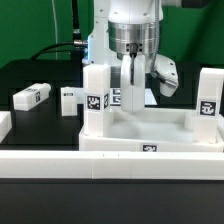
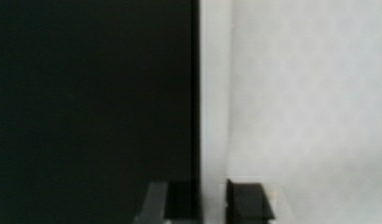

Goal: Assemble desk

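Note:
The white desk top [image 1: 150, 140] lies in the middle of the table. Two tagged legs stand upright on it, one at the exterior view's left corner [image 1: 97, 95] and one at the right corner [image 1: 208, 96]. My gripper [image 1: 131, 95] hangs straight down over the top's far wall. In the wrist view the gripper [image 2: 209, 203] has its jaws close together astride the straight edge of the white top [image 2: 294, 100]. One finger is over the black table and one is over the white. Two loose legs [image 1: 33, 95] [image 1: 68, 96] lie at the exterior view's left.
A long low white rail [image 1: 60, 162] runs along the front, right against the desk top. A small patch of the marker board [image 1: 116, 97] shows behind the gripper. Cables and a stand rise at the back.

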Motion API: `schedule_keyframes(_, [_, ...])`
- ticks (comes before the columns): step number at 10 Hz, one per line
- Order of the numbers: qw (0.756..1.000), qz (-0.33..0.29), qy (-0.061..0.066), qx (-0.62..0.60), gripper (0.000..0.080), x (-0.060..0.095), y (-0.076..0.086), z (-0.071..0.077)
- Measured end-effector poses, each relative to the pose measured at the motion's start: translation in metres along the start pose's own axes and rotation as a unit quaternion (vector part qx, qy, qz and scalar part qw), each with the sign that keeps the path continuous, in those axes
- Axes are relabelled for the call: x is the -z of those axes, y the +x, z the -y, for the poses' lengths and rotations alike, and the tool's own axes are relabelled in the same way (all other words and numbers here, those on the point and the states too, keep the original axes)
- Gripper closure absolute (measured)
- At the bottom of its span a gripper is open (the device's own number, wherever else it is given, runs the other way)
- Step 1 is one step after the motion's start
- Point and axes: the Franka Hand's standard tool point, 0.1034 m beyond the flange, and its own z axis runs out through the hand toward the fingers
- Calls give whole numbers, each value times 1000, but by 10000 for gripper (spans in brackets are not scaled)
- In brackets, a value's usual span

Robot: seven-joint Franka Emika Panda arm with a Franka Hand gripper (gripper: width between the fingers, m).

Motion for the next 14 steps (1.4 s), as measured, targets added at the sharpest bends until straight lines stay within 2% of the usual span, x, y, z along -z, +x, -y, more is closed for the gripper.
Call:
schedule_keyframes(6, [1000,0,0,16,734,1,1,1])
schedule_keyframes(7, [998,1,-5,61,734,1,11,1])
schedule_keyframes(10, [989,-3,-4,149,734,3,33,3])
schedule_keyframes(14, [950,-6,-1,312,734,7,51,7])
